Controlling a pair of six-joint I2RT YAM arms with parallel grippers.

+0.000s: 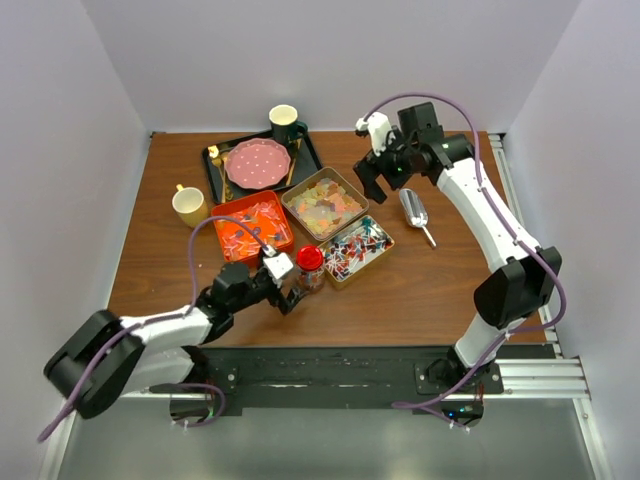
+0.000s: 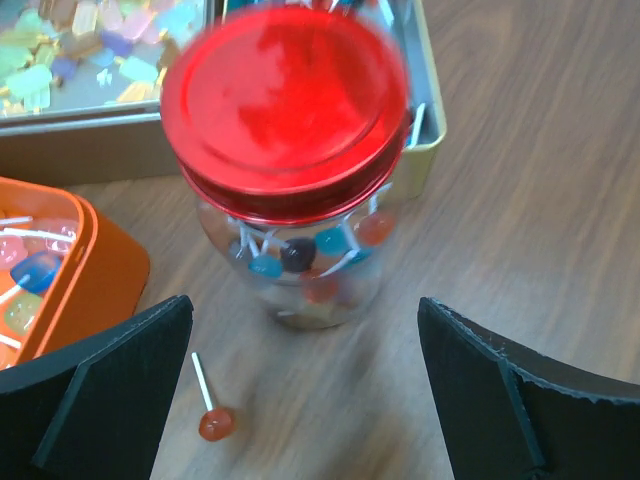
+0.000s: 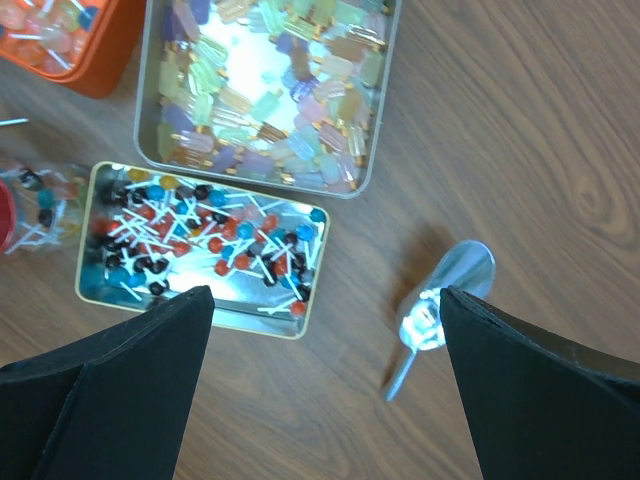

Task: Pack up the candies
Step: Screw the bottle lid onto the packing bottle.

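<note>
A clear jar point(image 1: 310, 272) with a round red lid point(image 2: 285, 100) stands upright on the wooden table and holds several small lollipops point(image 2: 300, 262). My left gripper point(image 2: 305, 400) is open just in front of the jar, its jaws wide on either side and not touching it. One loose red lollipop point(image 2: 215, 422) lies on the table by the left finger. More lollipops fill a small tin point(image 3: 200, 245). Pale gummy candies fill a bigger tin point(image 3: 270, 90). An orange tray point(image 1: 250, 225) holds lollipops. My right gripper point(image 3: 325, 390) is open and empty, high above the table.
A metal scoop point(image 3: 440, 310) lies right of the lollipop tin. A black tray point(image 1: 218, 183) at the back holds a pink plate point(image 1: 258, 163). A dark mug point(image 1: 285, 123) and a yellow cup point(image 1: 189, 205) stand nearby. White walls enclose the table.
</note>
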